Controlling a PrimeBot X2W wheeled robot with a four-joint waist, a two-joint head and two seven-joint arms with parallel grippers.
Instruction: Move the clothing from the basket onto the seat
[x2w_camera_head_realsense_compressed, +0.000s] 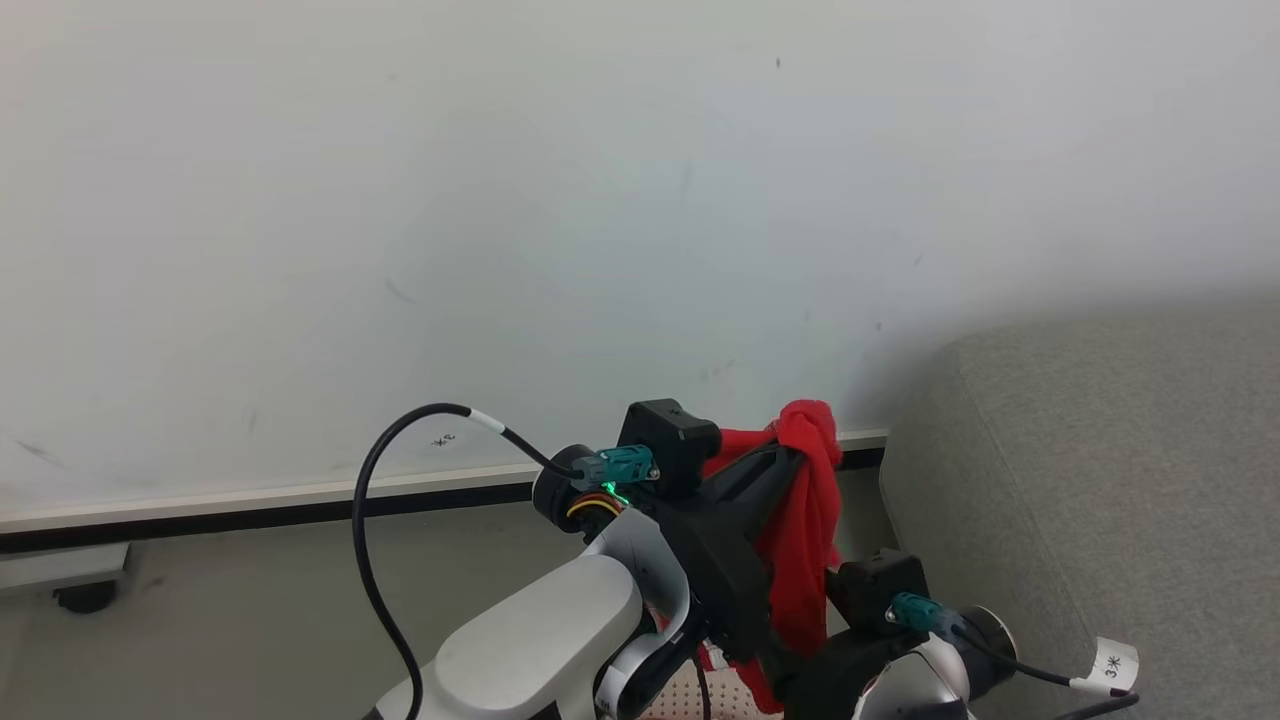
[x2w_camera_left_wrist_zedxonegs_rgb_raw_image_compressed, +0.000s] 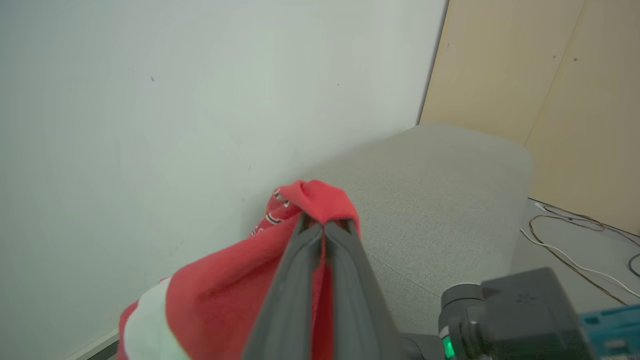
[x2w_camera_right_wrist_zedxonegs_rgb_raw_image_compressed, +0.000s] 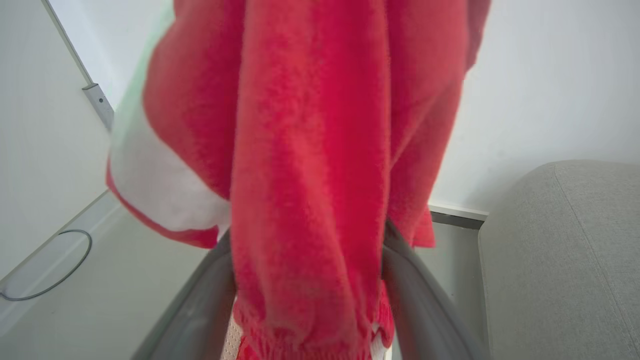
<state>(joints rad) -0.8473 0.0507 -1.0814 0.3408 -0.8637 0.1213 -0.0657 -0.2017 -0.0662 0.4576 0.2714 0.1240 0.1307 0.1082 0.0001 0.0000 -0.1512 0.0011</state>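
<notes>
**A:** One garment (x2w_camera_head_realsense_compressed: 800, 520) hangs at the lower centre of the head view. The left gripper (x2w_camera_head_realsense_compressed: 790, 458) has its jaws clenched on a bunched fold at the top.

**B:** And the right gripper (x2w_camera_right_wrist_zedxonegs_rgb_raw_image_compressed: 307, 235)?

**A:** Its jaws are spread wide. In its wrist view the garment drapes between them, unsqueezed.

**B:** Where does it go?

**A:** The seat (x2w_camera_head_realsense_compressed: 1100, 480) sits at the lower right of the head view, beside the garment, not under it. I'd carry the garment rightward, high enough for the hem to clear the rounded edge, and release over the flat top.

**B:** Any risk?

**A:** The hem may snag the right jaws or the basket (x2w_camera_head_realsense_compressed: 685, 700), a perforated sliver at the bottom edge.
</notes>
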